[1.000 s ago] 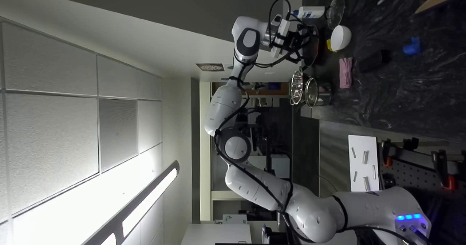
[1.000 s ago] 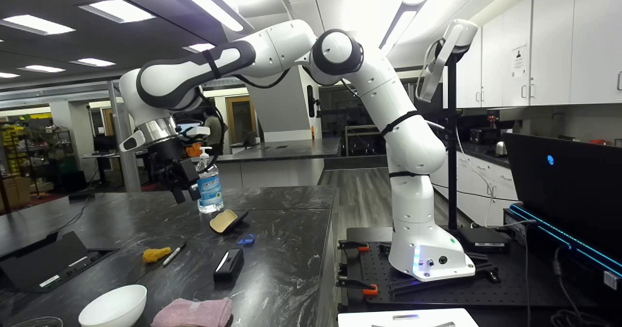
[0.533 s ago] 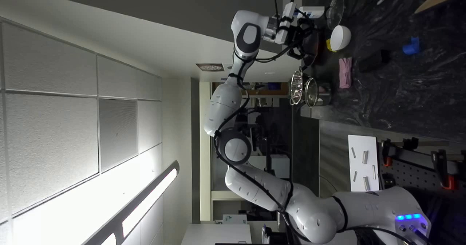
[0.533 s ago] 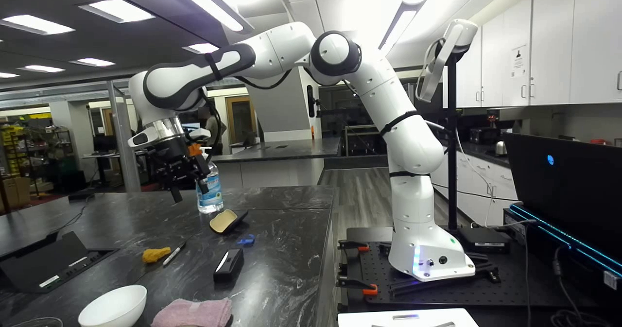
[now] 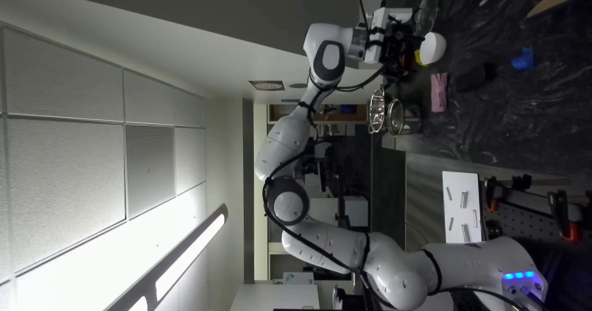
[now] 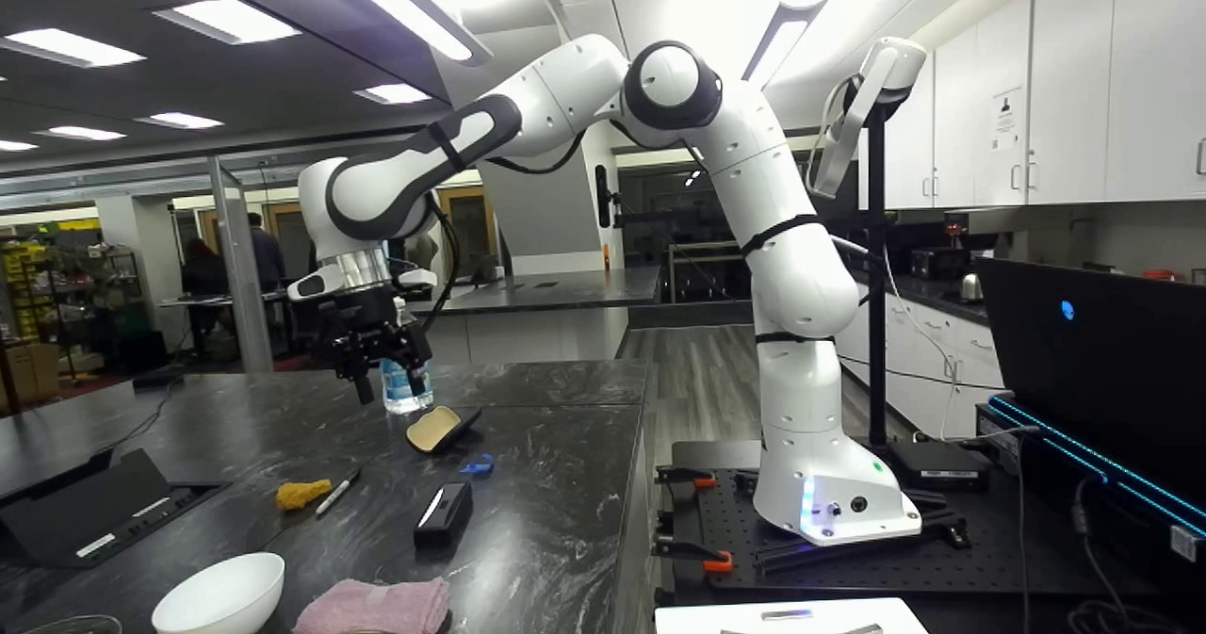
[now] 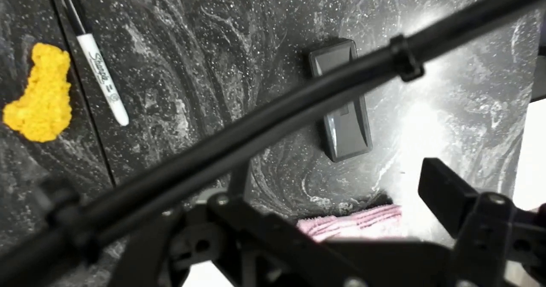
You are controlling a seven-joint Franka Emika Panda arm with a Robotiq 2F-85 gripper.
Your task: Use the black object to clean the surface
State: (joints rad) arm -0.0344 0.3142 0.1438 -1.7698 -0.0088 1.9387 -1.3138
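The black object (image 6: 443, 513), a small oblong block, lies on the dark, pale-veined surface (image 6: 542, 549). In the wrist view a thick cable crosses in front of the black object (image 7: 350, 135), hiding its middle. My gripper (image 6: 391, 387) hangs in the air above the counter, pointing down, with its fingers spread and nothing between them. In the wrist view the right finger (image 7: 448, 193) shows clearly, while the cable partly covers the left one. The rotated exterior view shows the black object (image 5: 474, 77) near the pink cloth, with my gripper (image 5: 414, 54) above the counter.
A folded pink cloth (image 6: 377, 606) and a white bowl (image 6: 221, 594) stand at the near side. A pump bottle (image 6: 407, 384) and a tan-lined case (image 6: 435, 430) are close to the gripper. A blue piece (image 6: 478, 464), a yellow lump (image 7: 40, 95) and a marker (image 7: 102, 76) lie around.
The gripper has shifted rightwards, towards the arm's base, in an exterior view, and has turned from a slant to point more nearly straight down. It stays open. The counter objects have not moved.
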